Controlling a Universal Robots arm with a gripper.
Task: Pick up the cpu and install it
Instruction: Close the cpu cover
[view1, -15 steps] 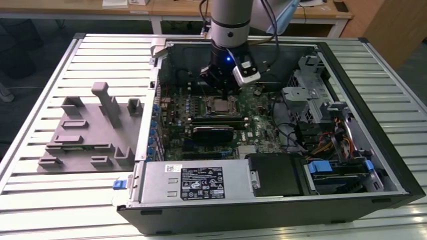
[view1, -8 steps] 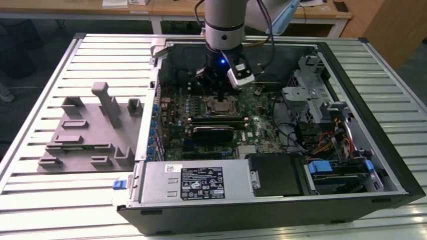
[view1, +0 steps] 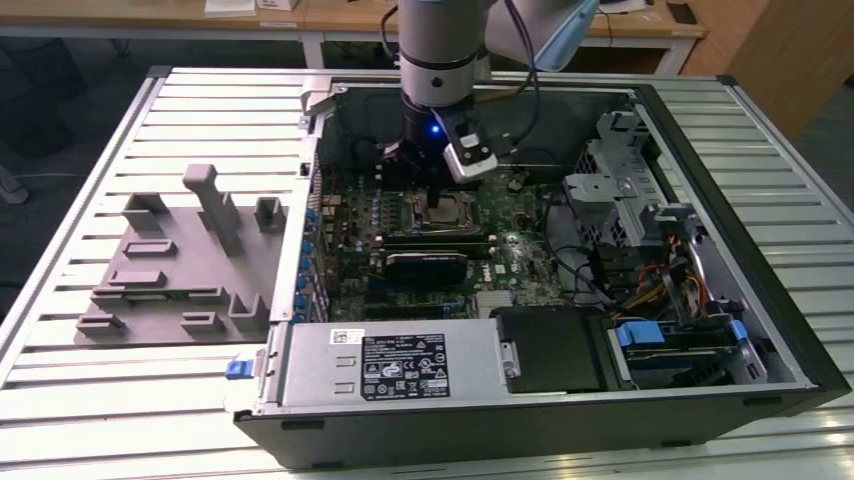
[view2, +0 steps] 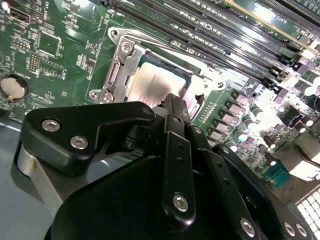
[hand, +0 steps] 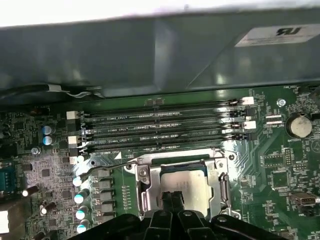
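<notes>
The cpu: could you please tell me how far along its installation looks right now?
Done: the cpu is off the grey tray and lies inside the socket frame on the motherboard. In hand: the gripper sits right over the cpu's edge, close above or touching it. Left: whether it is fully seated cannot be told, and the gripper has not cleared the socket.

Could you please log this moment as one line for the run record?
gripper: shut, over cpu | cpu: lying in socket | socket: on motherboard inside case
</notes>
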